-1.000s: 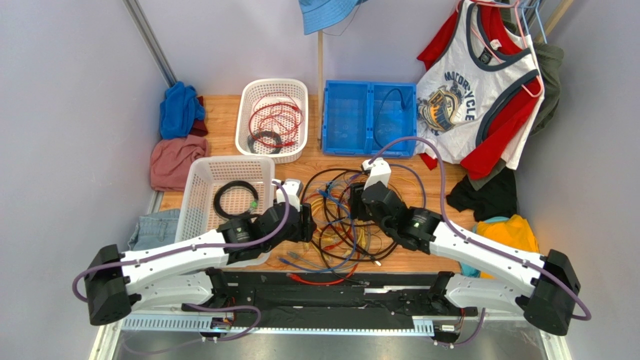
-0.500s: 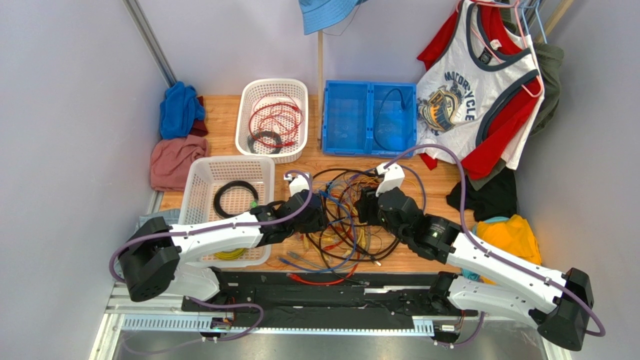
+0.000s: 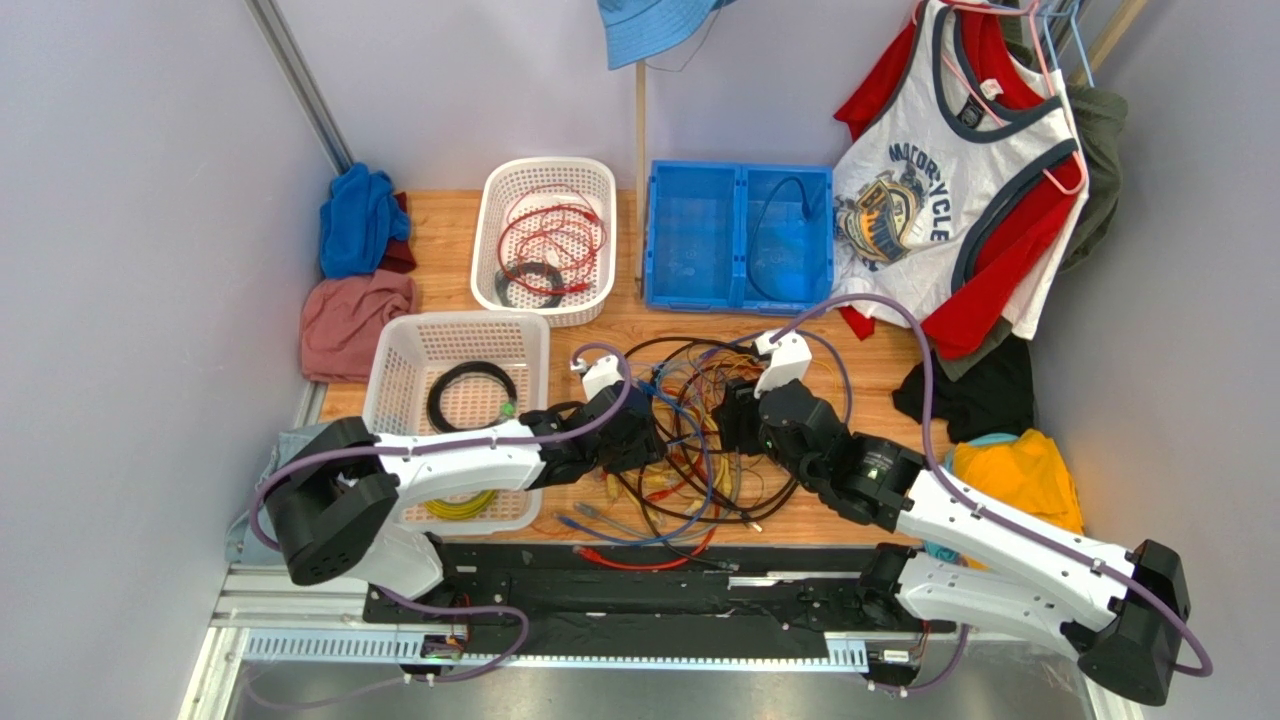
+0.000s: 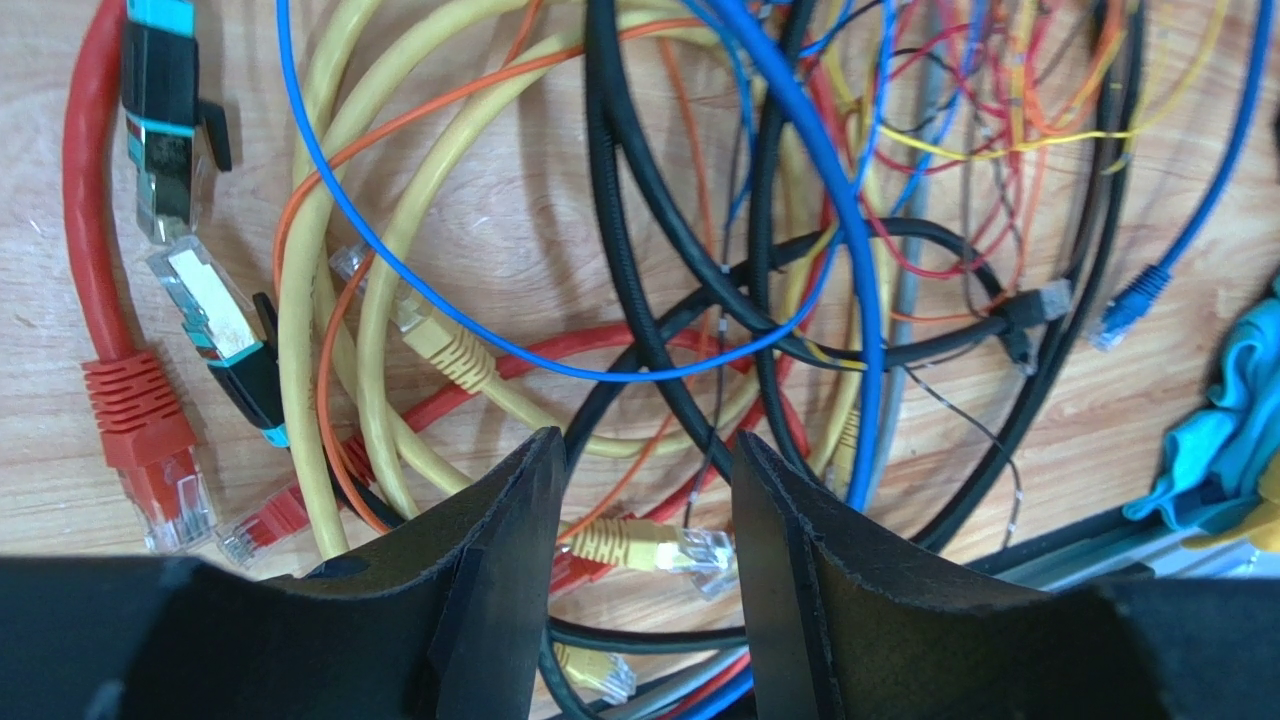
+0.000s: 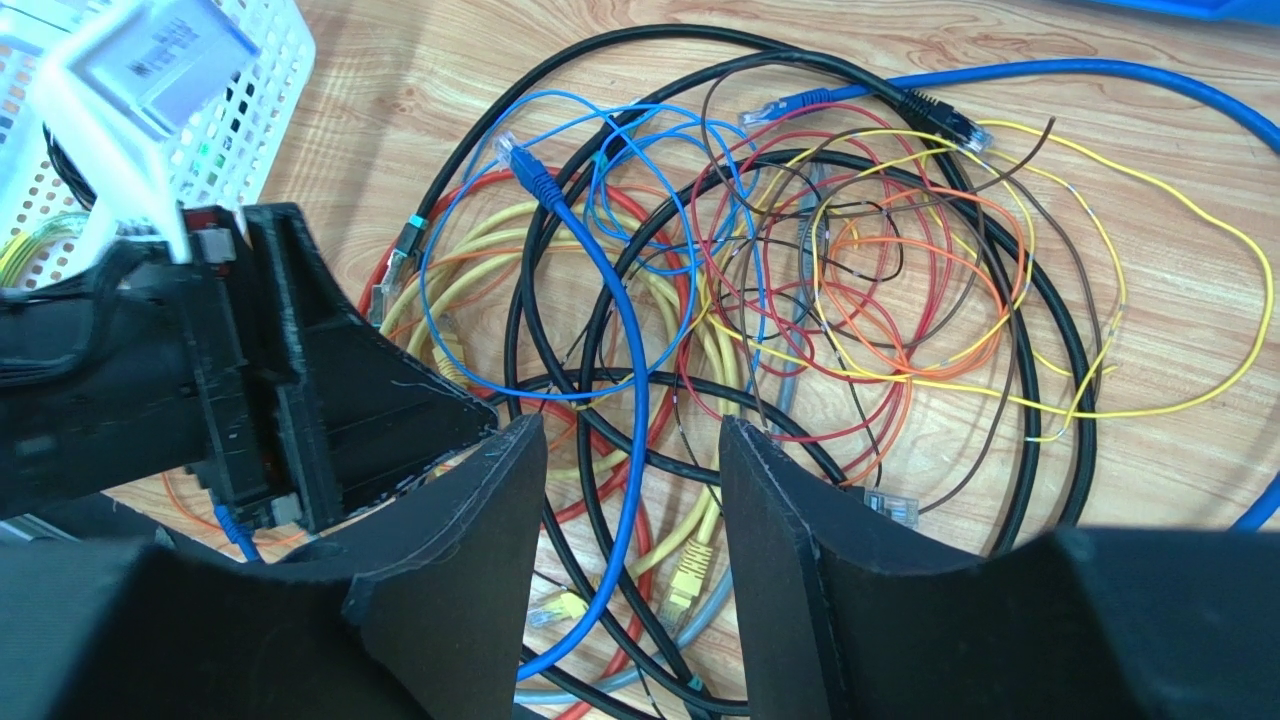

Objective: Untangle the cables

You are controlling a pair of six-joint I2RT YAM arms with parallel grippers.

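The cables (image 3: 694, 435) lie in a knotted heap of black, blue, yellow, orange and red cords on the wooden table. My left gripper (image 3: 631, 438) hangs open over the heap's left side; in the left wrist view a yellow plug (image 4: 661, 546) lies on the table between its open fingers (image 4: 496, 540). My right gripper (image 3: 736, 420) hangs open over the heap's right side; in the right wrist view a blue cable (image 5: 631, 390) and black cords (image 5: 601, 495) run between its fingers (image 5: 781, 510). Neither gripper holds anything.
A white basket (image 3: 409, 393) with a black coil and yellow cable stands left of the heap. Another white basket (image 3: 544, 237) with red cables and a blue bin (image 3: 739, 233) stand at the back. Clothes lie at the left and right edges.
Both arms have reached forward over the heap. The left gripper moved right and down to the heap's left side; the right gripper shifted slightly down and forward.
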